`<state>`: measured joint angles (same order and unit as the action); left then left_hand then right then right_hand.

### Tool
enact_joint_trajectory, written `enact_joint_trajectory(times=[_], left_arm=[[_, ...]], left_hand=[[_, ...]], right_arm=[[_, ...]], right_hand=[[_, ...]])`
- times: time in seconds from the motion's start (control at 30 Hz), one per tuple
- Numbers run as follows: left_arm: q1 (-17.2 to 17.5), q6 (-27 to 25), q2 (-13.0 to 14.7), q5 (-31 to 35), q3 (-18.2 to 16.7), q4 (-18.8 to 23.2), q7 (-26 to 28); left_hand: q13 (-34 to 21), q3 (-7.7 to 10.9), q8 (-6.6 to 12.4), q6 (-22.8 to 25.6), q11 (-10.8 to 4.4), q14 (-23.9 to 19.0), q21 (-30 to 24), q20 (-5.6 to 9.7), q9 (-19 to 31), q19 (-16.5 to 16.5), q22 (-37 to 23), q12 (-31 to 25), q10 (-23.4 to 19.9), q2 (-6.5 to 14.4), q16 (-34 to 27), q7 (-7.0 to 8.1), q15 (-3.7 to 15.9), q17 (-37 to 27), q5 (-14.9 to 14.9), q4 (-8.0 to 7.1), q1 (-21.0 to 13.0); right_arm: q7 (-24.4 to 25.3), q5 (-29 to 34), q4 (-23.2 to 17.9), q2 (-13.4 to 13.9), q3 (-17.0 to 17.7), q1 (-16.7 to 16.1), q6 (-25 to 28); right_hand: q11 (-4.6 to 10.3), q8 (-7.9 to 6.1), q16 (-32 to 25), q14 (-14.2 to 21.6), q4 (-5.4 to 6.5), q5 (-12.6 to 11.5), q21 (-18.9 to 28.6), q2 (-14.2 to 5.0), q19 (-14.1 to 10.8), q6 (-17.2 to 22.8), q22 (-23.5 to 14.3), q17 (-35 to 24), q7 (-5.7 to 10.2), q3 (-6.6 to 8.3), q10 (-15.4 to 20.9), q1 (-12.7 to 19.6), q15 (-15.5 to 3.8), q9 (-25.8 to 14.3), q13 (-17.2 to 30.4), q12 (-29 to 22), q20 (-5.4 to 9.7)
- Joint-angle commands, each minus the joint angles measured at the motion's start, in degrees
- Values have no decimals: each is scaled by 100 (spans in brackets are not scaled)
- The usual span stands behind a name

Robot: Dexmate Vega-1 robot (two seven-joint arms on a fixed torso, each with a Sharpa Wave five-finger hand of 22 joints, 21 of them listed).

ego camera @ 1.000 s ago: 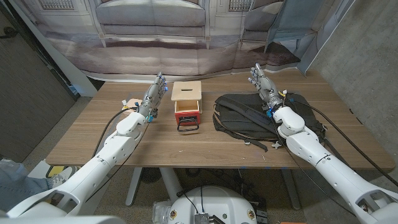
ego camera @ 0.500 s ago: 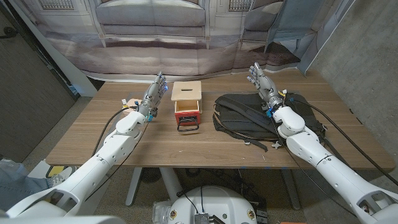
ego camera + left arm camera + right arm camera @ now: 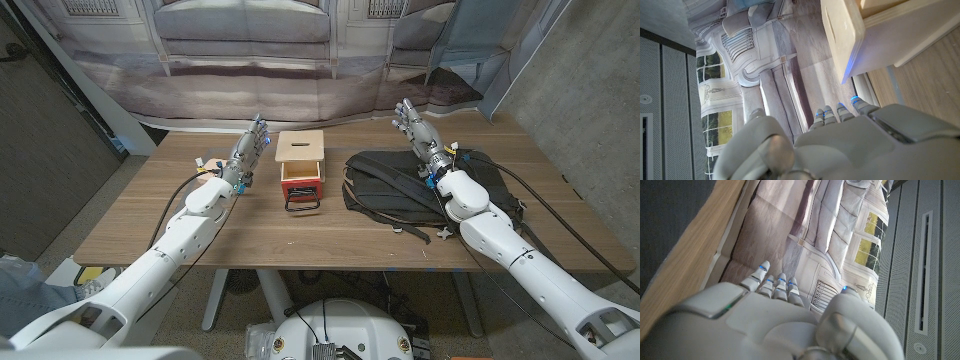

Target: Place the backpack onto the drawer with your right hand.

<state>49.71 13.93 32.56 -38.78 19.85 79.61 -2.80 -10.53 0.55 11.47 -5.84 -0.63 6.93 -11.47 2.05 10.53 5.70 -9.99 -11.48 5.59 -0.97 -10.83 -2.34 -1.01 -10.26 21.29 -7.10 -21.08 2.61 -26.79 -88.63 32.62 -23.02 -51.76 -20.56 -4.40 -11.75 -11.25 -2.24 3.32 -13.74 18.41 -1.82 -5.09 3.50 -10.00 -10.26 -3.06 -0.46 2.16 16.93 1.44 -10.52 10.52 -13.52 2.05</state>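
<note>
The wooden tabletop (image 3: 150,215) spans the middle of the head view. On it, right of centre, the black backpack (image 3: 400,190) lies flat and spread out, its straps trailing toward the near edge. The right arm comes up from the lower right corner and crosses over the backpack's right half. The right robot hand (image 3: 415,127) is raised at the backpack's far edge, above centre-right of the frame, fingers straight and slightly apart, holding nothing; it does not touch the fabric. In the right wrist view the same hand (image 3: 765,320) shows its fingers extended side by side along the tabletop's edge.

Just left of the backpack, at the frame's centre, stands the small wooden drawer (image 3: 301,165), its red drawer front pulled out, with a dark handle. The two are near but apart.

The left robot hand (image 3: 250,145) is held in the air, edge down, just left of the drawer, fingers straight and empty. The left wrist view shows that hand (image 3: 840,140) beside the drawer's pale side (image 3: 865,35).
</note>
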Motion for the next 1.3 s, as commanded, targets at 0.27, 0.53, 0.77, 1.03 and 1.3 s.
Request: enact_joint_trajectory(times=[0.27,0.53,0.77,1.03,1.3], left_arm=[[-148,-42,-14,11,59,-112,-112],[-157,10,-55,-23,45,-147,-138],[-133,-8,-31,-24,41,-122,-132],[-87,5,4,-14,29,-75,-126],[-27,52,35,-39,-12,-100,-145]], left_hand=[[-11,-56,3,37,13,24,19,99,14,64,-30,-22,-23,65,4,-9,-3,-22,27,-3,-19],[-12,-64,-1,35,6,27,21,95,15,77,-31,-23,-32,79,6,-5,-3,-22,27,2,-28],[-12,-71,-1,43,14,32,21,98,15,81,-31,-20,-31,88,8,-10,-8,-22,27,6,-35],[-12,-81,-6,37,4,48,21,104,15,88,-31,-14,-20,98,14,-13,-20,-22,26,10,-42],[-12,-90,-9,36,9,64,24,110,15,102,-31,-11,-15,107,20,-14,-23,-22,25,14,-48]], right_arm=[[65,338,-288,159,-38,-94,15],[103,479,-460,254,-36,-156,48],[201,695,-628,342,-60,-202,163],[225,863,-749,384,-108,-220,199],[407,1211,-984,460,-160,-246,420]], right_hand=[[-8,-27,-31,74,-48,20,-50,17,-52,37,-33,-21,22,13,82,79,-40,-27,14,-13,249],[-11,-25,-27,98,-71,22,-65,18,-66,52,-33,-20,50,16,109,109,-36,-28,14,-15,242],[1,-19,-23,106,-86,22,-74,19,-75,49,-33,-19,57,19,111,131,-27,-28,14,-11,245],[8,-14,-16,114,-108,22,-86,21,-86,49,-32,-18,64,23,121,161,-32,-29,14,-8,238],[7,-19,-13,135,-134,22,-106,23,-88,76,-32,-17,73,27,129,198,-32,-29,14,-3,231]])
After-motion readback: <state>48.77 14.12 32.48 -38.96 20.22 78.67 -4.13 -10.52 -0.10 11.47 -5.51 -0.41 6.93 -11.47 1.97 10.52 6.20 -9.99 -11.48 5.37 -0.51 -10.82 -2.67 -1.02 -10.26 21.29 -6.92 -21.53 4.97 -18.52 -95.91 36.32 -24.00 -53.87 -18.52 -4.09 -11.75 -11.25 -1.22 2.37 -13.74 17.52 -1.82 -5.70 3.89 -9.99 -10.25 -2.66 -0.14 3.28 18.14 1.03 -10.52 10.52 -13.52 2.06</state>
